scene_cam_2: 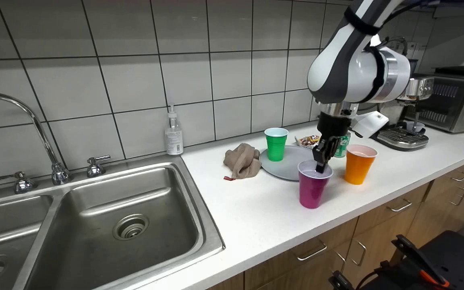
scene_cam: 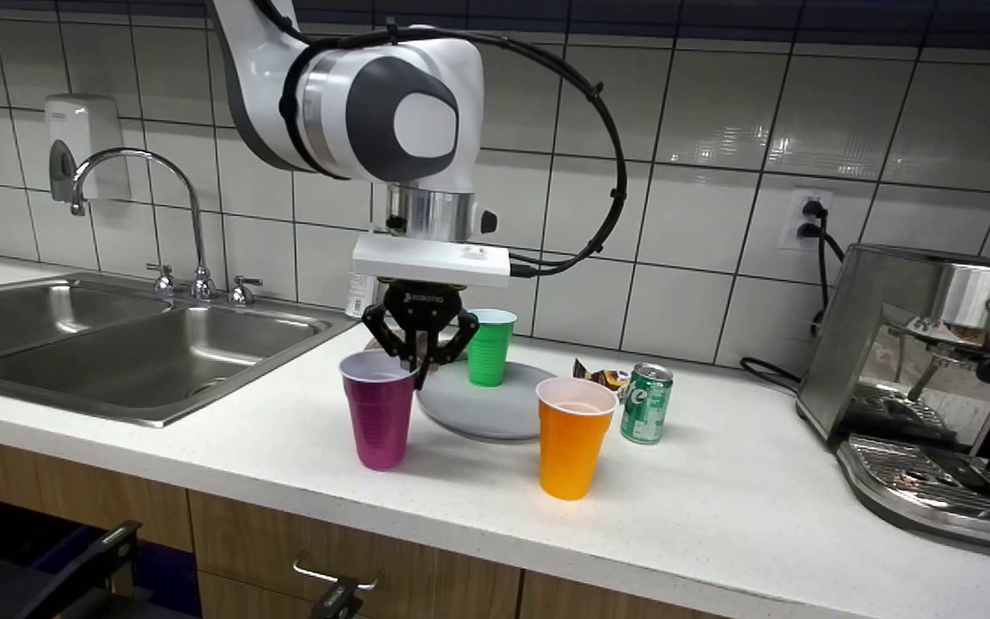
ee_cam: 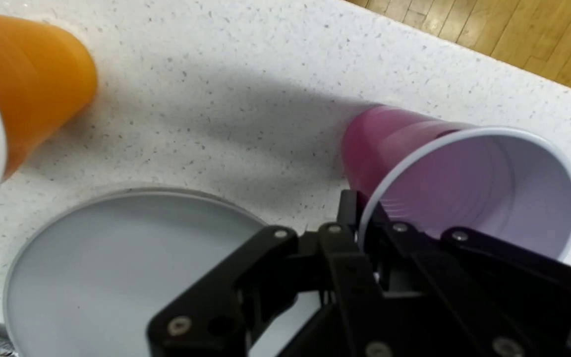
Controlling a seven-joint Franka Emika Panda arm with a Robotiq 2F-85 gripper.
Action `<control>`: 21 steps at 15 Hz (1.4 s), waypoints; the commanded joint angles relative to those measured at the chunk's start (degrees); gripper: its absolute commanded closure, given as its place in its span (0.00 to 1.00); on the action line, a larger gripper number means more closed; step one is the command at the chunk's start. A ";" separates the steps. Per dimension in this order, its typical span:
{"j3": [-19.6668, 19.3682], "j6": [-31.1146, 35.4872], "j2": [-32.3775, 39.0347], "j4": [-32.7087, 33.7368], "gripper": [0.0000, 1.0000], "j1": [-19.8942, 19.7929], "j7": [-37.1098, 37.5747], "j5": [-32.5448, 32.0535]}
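We see a speckled white counter (scene_cam: 718,507) running along a tiled wall (scene_cam: 701,215), with the robot arm (scene_cam: 400,112) reaching over it from above. In both exterior views the upper link slants down to a bulky bent joint, and below that the wrist drops nearly vertical toward the counter, a black cable (scene_cam: 620,172) looping out from it in an exterior view. The double sink (scene_cam_2: 95,241) lies on one side of the arm, and the coffee machine (scene_cam: 959,361) stands well apart on the opposite side. Between them lies a round gray plate (scene_cam: 495,417). The gripper (ee_cam: 363,210), pointing down, is clenched on the rim of the purple cup (scene_cam_2: 311,191); in the wrist view we find one fingertip inside the cup and one outside. That cup is upright near the counter's front edge, between the sink and the orange cup (scene_cam: 577,451); we cannot tell whether its base bears fully on the surface. The green cup (scene_cam: 489,352) stands on the plate. Smaller still, we notice a brown rag (scene_cam_2: 243,161) just beside the plate, a green soda can (scene_cam: 647,408) near the orange cup, and a crumpled wrapper (scene_cam: 605,376) beside the can.
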 commanded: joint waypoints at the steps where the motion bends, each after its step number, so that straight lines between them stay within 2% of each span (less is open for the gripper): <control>1: 0.68 -5.02 -2.98 1.89 0.99 0.57 -2.16 4.71; 6: 0.06 -7.06 -2.67 6.01 0.99 1.72 -0.40 8.14; 15: 0.13 -5.22 1.37 11.39 0.99 1.63 7.32 6.56; 21: 0.35 -5.19 6.32 16.51 0.99 1.10 16.15 4.62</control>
